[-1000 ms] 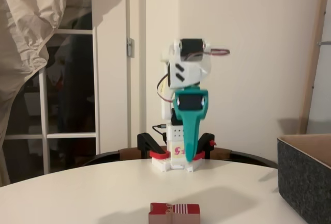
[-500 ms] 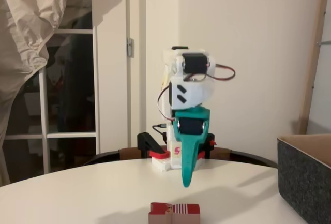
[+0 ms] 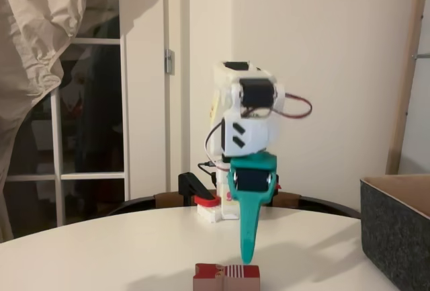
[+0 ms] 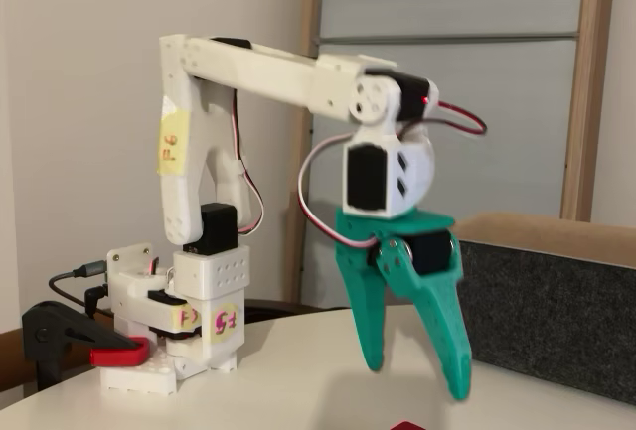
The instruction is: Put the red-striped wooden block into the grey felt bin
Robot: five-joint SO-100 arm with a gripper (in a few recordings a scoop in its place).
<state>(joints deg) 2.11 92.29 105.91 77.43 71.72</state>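
The white arm reaches forward from its base at the far edge of the round white table. The teal gripper points down at a slant, its fingers seen edge-on as one narrow blade, so the jaw gap cannot be judged. The tip hangs just above the red-striped wooden block, over its right half; contact cannot be confirmed. The grey felt bin stands at the right edge, well apart from the block.

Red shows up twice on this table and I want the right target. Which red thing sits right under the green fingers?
The red-striped wooden block, at the table's near edge under the open gripper. The red clamp part sits back at the arm's base.
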